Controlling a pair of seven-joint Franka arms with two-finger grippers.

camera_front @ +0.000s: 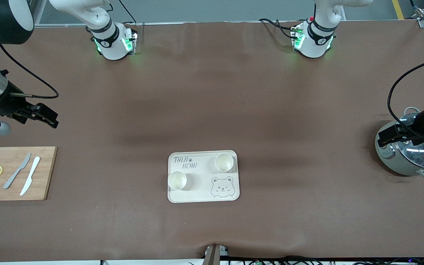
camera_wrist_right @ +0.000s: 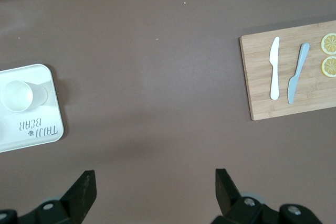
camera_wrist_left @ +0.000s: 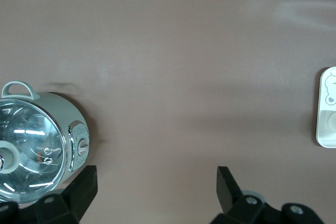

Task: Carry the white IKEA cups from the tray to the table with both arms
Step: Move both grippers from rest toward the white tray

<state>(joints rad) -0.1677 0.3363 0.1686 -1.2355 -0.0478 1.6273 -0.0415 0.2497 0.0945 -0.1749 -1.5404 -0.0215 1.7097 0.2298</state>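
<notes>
Cups sit upright on the tray (camera_front: 201,197) in the middle of the table, rims facing up: one cup (camera_front: 223,162) toward the left arm's end and farther from the front camera, the other cup (camera_front: 177,180) at the tray's edge toward the right arm's end and nearer. You have the left gripper (camera_wrist_left: 156,195) over the pot (camera_front: 399,158) at its end of the table, fingers spread wide and holding nothing. Your right gripper (camera_wrist_right: 155,195) hangs near the cutting board (camera_front: 13,175) with its two knives and lemon slices, fingers likewise spread and holding nothing.
</notes>
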